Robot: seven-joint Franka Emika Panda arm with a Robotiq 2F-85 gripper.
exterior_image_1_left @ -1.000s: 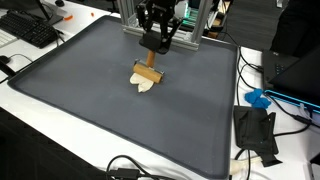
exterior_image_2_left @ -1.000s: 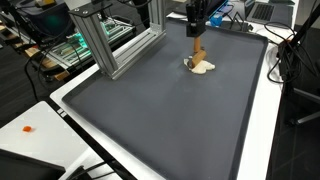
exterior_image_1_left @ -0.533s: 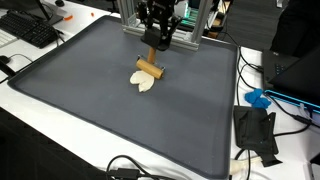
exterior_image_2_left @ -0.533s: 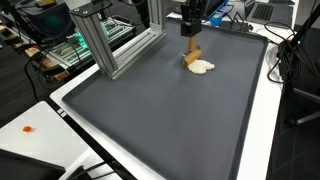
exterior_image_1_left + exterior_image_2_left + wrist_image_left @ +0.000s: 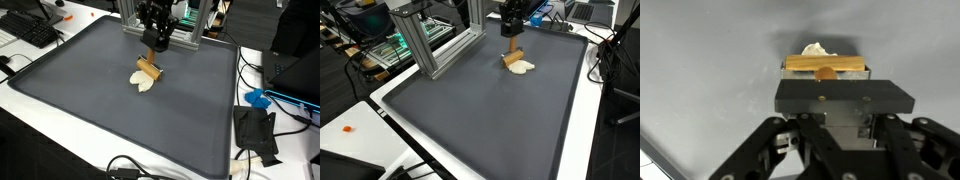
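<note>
My gripper (image 5: 153, 44) hangs over the far part of a dark grey mat (image 5: 90, 90), also seen in the other exterior view (image 5: 510, 30). It is shut on a small wooden piece (image 5: 149, 68) that reaches down to the mat (image 5: 490, 120). The wooden piece (image 5: 511, 57) touches a cream-white lump (image 5: 524, 68), which lies on the mat just beside it (image 5: 144, 83). In the wrist view the lower part of the wooden piece (image 5: 805, 65) lies crosswise beyond the fingers (image 5: 826, 68), with the white lump (image 5: 817, 49) beyond it.
An aluminium frame (image 5: 430, 45) stands at the mat's far edge behind the gripper. A keyboard (image 5: 35, 32) lies off the mat. A blue object (image 5: 258, 99), a black object (image 5: 255, 130) and cables (image 5: 125, 168) lie on the white table around the mat.
My gripper has shifted a little across the mat with the wooden piece in it. The white lump has stayed about where it was.
</note>
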